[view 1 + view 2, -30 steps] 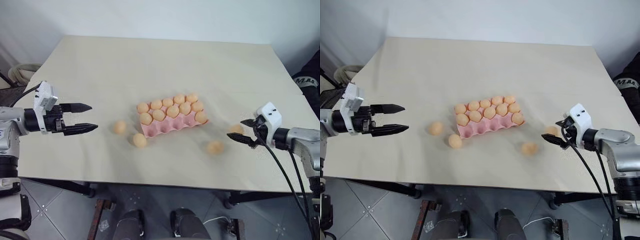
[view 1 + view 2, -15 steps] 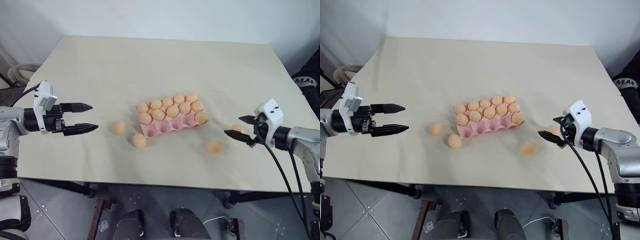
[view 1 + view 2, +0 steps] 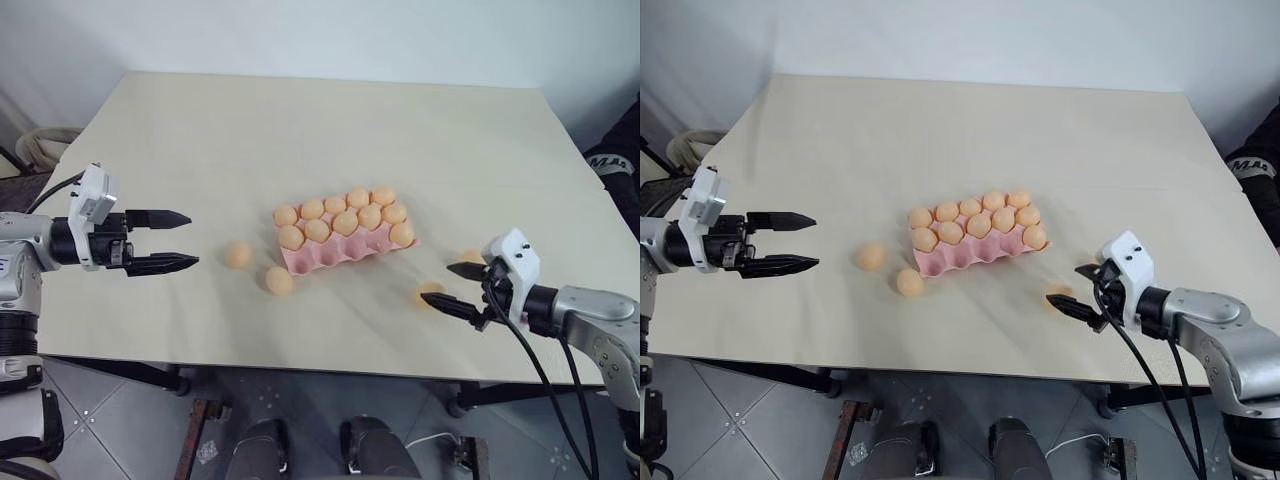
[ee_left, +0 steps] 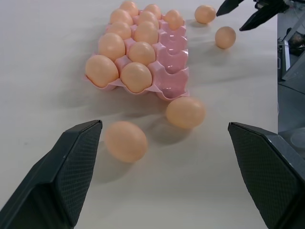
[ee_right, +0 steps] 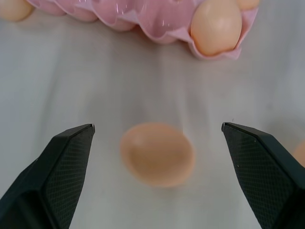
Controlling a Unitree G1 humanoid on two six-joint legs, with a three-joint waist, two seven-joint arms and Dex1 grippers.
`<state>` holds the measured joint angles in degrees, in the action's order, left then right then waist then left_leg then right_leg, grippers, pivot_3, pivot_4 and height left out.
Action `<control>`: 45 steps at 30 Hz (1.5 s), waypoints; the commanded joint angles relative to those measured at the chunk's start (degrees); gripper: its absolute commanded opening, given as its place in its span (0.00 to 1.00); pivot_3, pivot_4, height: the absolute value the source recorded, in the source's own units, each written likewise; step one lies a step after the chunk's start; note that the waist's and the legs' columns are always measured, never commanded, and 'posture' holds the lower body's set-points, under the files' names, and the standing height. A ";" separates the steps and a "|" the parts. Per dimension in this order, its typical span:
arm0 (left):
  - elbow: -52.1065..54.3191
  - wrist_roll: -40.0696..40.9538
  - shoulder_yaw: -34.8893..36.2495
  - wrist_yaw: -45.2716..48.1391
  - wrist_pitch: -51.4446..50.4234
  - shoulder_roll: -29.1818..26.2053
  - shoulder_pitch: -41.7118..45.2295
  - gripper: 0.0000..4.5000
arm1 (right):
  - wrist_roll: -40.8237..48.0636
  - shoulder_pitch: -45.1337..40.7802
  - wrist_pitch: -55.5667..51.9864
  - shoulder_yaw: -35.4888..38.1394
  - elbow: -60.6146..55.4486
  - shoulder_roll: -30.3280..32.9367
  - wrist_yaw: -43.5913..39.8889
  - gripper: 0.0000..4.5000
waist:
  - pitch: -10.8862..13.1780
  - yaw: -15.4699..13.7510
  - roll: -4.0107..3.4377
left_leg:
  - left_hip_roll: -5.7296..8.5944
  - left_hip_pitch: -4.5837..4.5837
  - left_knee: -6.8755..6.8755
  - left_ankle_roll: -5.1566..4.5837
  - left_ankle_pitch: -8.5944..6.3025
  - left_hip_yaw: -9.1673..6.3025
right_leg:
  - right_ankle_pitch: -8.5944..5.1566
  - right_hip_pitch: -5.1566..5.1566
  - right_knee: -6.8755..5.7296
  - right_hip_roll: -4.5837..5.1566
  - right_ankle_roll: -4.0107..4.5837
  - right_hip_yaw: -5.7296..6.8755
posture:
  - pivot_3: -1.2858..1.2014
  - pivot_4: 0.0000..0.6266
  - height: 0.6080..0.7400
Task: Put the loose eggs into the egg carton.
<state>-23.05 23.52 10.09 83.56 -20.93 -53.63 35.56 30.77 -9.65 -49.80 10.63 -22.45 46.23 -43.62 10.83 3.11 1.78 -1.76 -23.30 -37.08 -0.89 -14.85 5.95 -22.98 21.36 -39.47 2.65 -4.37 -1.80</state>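
The pink egg carton (image 3: 332, 257) lies mid-table, its two far rows filled with eggs and its near row of cups bare but for one egg at the right end. Two loose eggs (image 3: 238, 254) (image 3: 279, 280) rest left of it. Two more lie to its right: one (image 3: 430, 293) nearer the front edge and one (image 3: 472, 257) further right. My right gripper (image 3: 437, 283) is open and low over the table, its fingers above the nearer right egg (image 5: 157, 153) without touching it. My left gripper (image 3: 192, 239) hangs open left of the left eggs, nothing in it.
The beige table (image 3: 300, 140) has wide free room behind the carton. Its front edge runs nearer to me than both grippers. A dark object (image 3: 615, 160) sits past the table's right edge.
My right gripper has moved left and toward the front edge, from above the far right egg to above the nearer right egg. The left gripper and the eggs have stayed put.
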 commanded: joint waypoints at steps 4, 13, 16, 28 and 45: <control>1.17 0.76 0.53 0.01 0.19 -0.45 0.91 1.00 | -0.85 1.38 2.61 -0.95 -0.41 -0.43 0.54 0.99 | 0.00 0.08 0.00 | 0.00 0.00 0.00 0.00 0.00 0.00 | 0.00 0.00 -0.01 0.00 0.00 0.00 | 0.52 0.24 1.00; 2.87 1.33 1.41 -0.37 -0.50 -0.91 -1.04 1.00 | -1.06 2.92 3.81 -2.13 -0.21 -0.78 0.66 0.99 | 0.00 0.08 0.00 | 0.00 0.00 0.01 0.00 0.00 0.00 | 0.00 0.00 0.01 0.00 0.00 0.00 | 0.52 0.24 1.00; 3.27 1.45 1.58 -0.50 -0.71 -0.94 -1.41 1.00 | -1.31 3.17 4.20 -2.62 0.15 -0.82 0.75 0.99 | 0.00 0.07 0.00 | 0.00 0.00 0.01 0.00 0.00 -0.01 | 0.00 0.00 0.00 0.00 0.00 0.00 | 0.52 0.24 1.00; 4.01 1.52 1.67 -0.93 -1.11 -0.88 -1.68 1.00 | -3.69 5.21 7.11 -3.97 1.92 -1.94 0.80 0.99 | 0.00 0.05 0.00 | 0.00 0.00 0.01 0.00 0.00 -0.01 | 0.00 -0.01 0.00 0.00 0.00 0.00 | 0.52 0.24 1.00; 5.83 2.37 2.82 -2.18 -1.28 -1.43 -3.39 1.00 | -9.68 -2.11 14.59 -7.63 13.15 -7.80 1.94 0.99 | -0.01 0.15 0.01 | 0.00 0.02 -0.01 0.01 0.00 0.00 | 0.00 0.00 -0.02 0.00 0.00 0.00 | 0.52 0.24 1.00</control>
<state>-19.17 24.46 10.90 81.73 -22.12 -53.84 32.33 21.42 -11.25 -35.95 2.96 -9.98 38.97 -42.09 10.82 3.26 1.79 -1.76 -23.28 -37.09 -0.88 -14.84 5.95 -22.98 21.35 -39.49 2.65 -4.37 -1.81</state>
